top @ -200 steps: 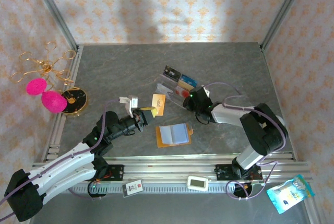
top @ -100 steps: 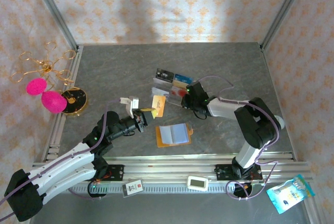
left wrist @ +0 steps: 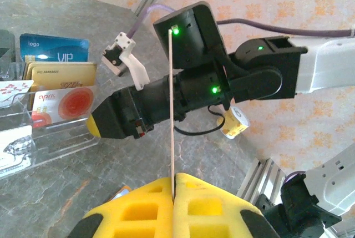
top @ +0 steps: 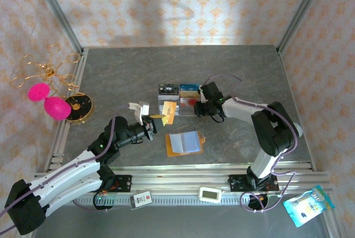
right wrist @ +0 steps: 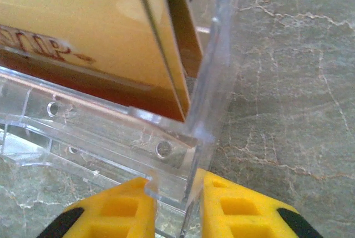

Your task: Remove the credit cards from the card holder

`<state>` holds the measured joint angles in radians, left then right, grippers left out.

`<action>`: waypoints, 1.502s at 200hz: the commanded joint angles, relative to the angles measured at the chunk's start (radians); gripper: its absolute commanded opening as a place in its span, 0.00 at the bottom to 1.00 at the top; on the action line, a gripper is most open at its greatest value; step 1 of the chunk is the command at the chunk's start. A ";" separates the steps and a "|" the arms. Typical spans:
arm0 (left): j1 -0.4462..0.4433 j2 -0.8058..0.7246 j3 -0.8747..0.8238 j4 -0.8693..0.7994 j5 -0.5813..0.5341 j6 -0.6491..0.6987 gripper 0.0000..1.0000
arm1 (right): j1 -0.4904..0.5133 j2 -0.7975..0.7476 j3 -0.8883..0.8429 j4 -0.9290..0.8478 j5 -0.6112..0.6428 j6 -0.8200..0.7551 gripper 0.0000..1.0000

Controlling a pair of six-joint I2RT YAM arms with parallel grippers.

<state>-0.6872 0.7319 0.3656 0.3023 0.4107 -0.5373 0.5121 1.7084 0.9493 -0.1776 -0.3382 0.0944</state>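
The orange card holder (top: 184,143) lies open on the table, its pale inside facing up. My left gripper (top: 156,121) is to its left and is shut on a gold credit card (top: 168,111), which the left wrist view shows edge-on as a thin line (left wrist: 171,99) rising from the yellow fingers (left wrist: 138,213). More credit cards (left wrist: 58,75) stand in a clear acrylic tray (top: 176,98). My right gripper (top: 202,108) is at the tray's right end. In the right wrist view its fingers (right wrist: 119,207) clamp the tray's corner wall (right wrist: 186,163), with gold cards (right wrist: 83,44) just behind.
A gold wire stand with pink balls (top: 47,91) and a black disc (top: 79,105) sit at the left edge. A white timer (top: 210,194) and a blue packet (top: 307,204) lie beyond the front rail. A small yellow-white cylinder (left wrist: 234,122) rests on the table.
The right gripper closed on the clear tray and swung it left, so it now sits square to the table. The left gripper and its card stayed still.
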 commanded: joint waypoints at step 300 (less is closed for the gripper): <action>0.096 1.043 1.232 -1.034 -0.017 1.557 0.00 | -0.167 -0.661 -0.356 0.136 0.109 0.361 0.43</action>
<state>-0.6056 1.7302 1.5127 -0.5537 0.3595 0.8948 0.3523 1.0321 0.5777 -0.0364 -0.2504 0.4530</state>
